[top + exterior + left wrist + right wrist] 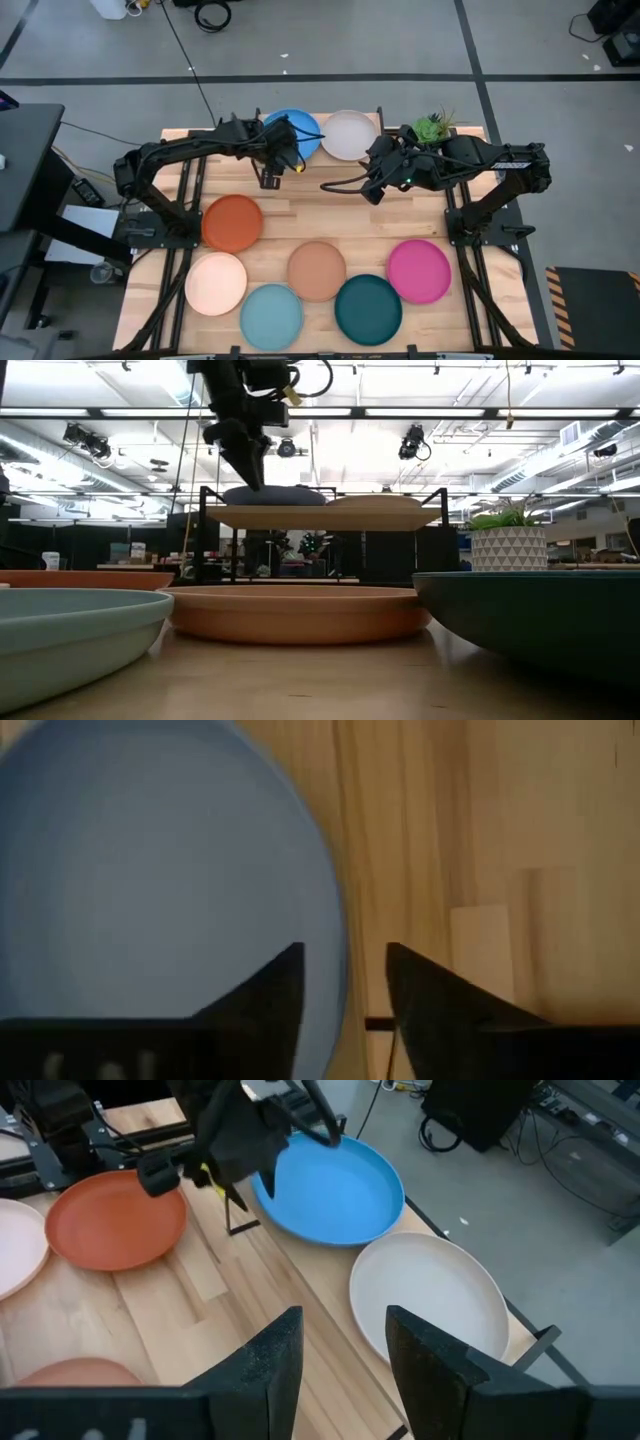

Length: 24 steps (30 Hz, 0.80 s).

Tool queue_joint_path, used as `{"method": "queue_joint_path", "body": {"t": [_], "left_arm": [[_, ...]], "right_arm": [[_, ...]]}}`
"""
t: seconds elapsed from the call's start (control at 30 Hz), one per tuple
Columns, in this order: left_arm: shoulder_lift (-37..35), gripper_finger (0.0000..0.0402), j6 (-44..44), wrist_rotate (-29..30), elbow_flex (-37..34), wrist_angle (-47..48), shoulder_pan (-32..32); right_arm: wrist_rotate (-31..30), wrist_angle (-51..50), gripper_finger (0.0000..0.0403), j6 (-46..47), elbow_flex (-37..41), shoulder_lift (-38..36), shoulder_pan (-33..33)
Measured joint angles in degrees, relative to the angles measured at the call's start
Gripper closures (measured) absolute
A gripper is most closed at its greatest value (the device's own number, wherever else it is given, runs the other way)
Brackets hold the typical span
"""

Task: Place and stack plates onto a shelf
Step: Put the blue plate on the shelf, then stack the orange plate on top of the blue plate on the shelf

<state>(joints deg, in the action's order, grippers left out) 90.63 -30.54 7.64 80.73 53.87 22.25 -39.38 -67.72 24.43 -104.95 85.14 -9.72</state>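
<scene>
The shelf (320,517) stands at the table's far edge and carries the blue plate (292,133) and the grey-white plate (349,134) side by side, flat on its wooden top. My left gripper (287,155) is open at the blue plate's near rim (338,935); one finger is over the plate and the other is outside it. My right gripper (375,190) is open above bare table, just near of the grey-white plate (430,1305). On the tabletop lie the orange-red (232,222), pale peach (215,283), tan (316,270), light teal (271,317), dark teal (367,308) and magenta (418,270) plates. My left gripper (250,475) comes at the blue plate (275,495) from above, pointing down, with its open fingers on either side of the near rim. I cannot tell whether they touch the rim.
A potted plant (432,127) stands at the shelf's right end, close behind my right arm. The six loose plates fill the table's near half. Bare wood (320,210) lies between the shelf and those plates.
</scene>
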Motion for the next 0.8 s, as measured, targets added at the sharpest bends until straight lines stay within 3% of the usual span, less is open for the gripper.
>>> {"method": "queue_joint_path", "body": {"t": [0.13,0.27,0.33,0.43,0.57,0.7,0.8], "left_arm": [[-1.72,0.0205,6.39,-2.97,1.66,6.13,-0.24],[-5.12,0.0198,20.03,-16.93,3.34,11.76,-2.85],[-6.22,0.0202,26.69,-20.61,3.34,14.47,-6.23],[-6.74,0.0212,34.05,-18.97,3.21,19.37,-13.5],[-6.71,0.0222,42.96,-12.46,3.19,20.3,-24.89],[-6.25,0.0225,48.17,-5.85,3.11,19.28,-34.35],[-7.15,0.0226,50.14,-1.21,-1.12,12.09,-39.35]], "right_arm": [[0.45,-1.41,0.0252,0.08,0.0,0.0,0.0],[0.51,-3.03,0.0252,1.52,0.0,0.0,-0.04],[0.56,-3.05,0.0252,1.95,0.0,-0.02,-0.12],[0.57,-3.06,0.0252,1.98,0.0,-0.02,-0.33],[0.45,-3.02,0.0252,1.96,0.01,-0.02,-0.33],[2.75,-2.98,0.0252,1.48,0.02,-0.02,-0.33],[4.79,-2.93,0.0252,1.84,0.0,-0.02,-0.33]]}}
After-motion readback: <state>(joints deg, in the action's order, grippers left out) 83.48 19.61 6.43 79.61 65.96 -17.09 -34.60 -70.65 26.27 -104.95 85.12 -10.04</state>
